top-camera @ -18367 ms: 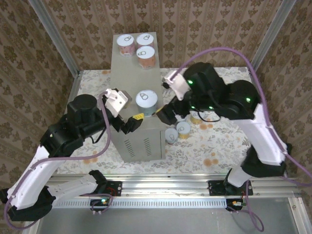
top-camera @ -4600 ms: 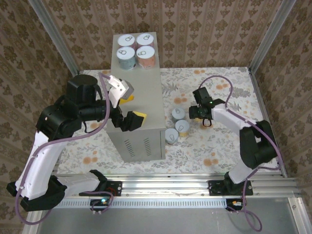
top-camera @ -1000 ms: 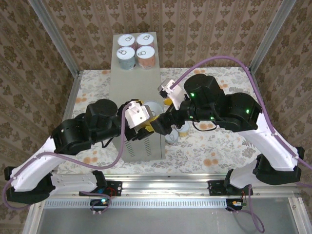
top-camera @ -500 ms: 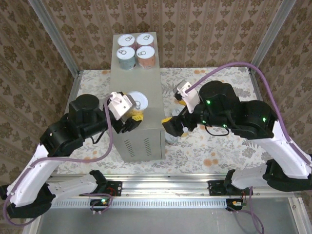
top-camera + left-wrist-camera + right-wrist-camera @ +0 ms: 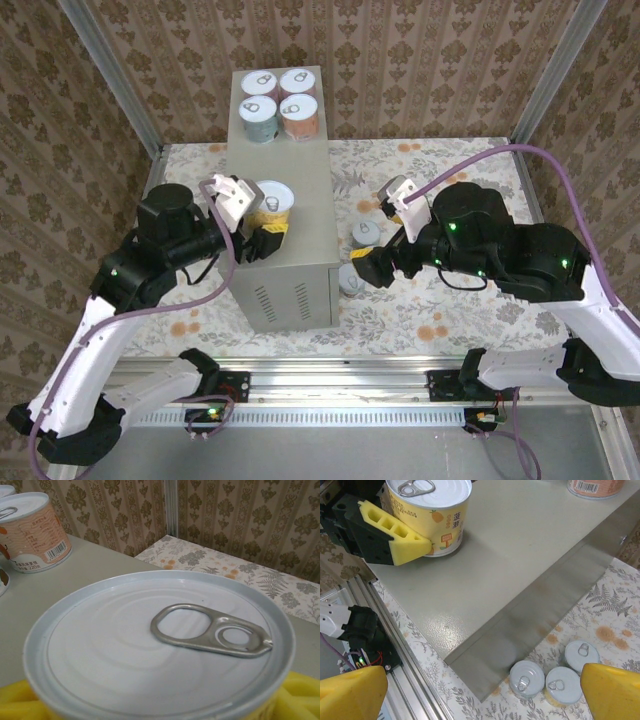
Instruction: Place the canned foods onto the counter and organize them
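Observation:
A yellow-labelled can stands on the near left part of the counter. My left gripper is shut on it, yellow pads pressed to its sides. The can's white pull-tab lid sits close under the left wrist camera. Several cans stand in a square at the counter's far end; one is pink. My right gripper hangs open off the counter's right side, above three cans on the floral floor.
The counter's middle top is bare grey metal. Patterned walls and metal corner posts close in the back and sides. An aluminium rail runs along the near edge, by the arm bases.
The right gripper has let go of the yellow can, opened wide and pulled back to the right. The left gripper has carried the can to the left part of the counter top.

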Controlling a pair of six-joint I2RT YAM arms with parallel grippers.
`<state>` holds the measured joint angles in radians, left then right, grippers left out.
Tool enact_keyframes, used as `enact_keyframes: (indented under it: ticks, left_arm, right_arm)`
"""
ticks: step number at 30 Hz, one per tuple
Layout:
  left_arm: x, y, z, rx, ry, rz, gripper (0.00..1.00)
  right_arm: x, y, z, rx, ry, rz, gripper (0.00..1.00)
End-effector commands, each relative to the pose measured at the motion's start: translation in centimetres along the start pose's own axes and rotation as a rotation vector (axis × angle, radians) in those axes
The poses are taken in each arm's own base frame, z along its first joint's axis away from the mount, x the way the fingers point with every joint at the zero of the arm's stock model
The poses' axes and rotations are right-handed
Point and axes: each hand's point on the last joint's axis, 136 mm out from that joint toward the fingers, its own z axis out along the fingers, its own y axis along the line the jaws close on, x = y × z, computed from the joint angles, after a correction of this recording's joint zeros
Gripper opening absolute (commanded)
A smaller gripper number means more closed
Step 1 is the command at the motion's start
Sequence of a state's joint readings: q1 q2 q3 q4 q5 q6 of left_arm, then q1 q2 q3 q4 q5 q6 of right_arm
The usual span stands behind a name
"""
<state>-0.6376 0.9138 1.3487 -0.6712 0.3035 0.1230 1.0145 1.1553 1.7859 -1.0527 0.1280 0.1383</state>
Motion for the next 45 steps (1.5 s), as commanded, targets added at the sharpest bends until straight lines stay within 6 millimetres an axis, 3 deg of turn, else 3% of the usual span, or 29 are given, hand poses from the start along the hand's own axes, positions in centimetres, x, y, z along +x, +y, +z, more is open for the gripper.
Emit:
enact_keyframes:
  ticks: [1, 21, 45]
  left_arm:
    - [-2.9, -0.4, -1.3, 0.019, -0.129, 0.008, 0.7]
    - [-0.4, -0.4, -1.3, 0.003, -0.078, -0.005, 0.77]
    - [-1.2, -0.5, -2.5, -0.007, -0.107, 0.006, 0.82]
  right_arm:
    - [-0.4, -0.5, -0.3, 0.024, -0.033, 0.025, 1.0]
    - [-0.1, -0.7, -0.6, 0.029, -0.042, 0.049, 1.0]
    - [0.3, -0.8, -0.4, 0.032, -0.036, 0.047, 1.0]
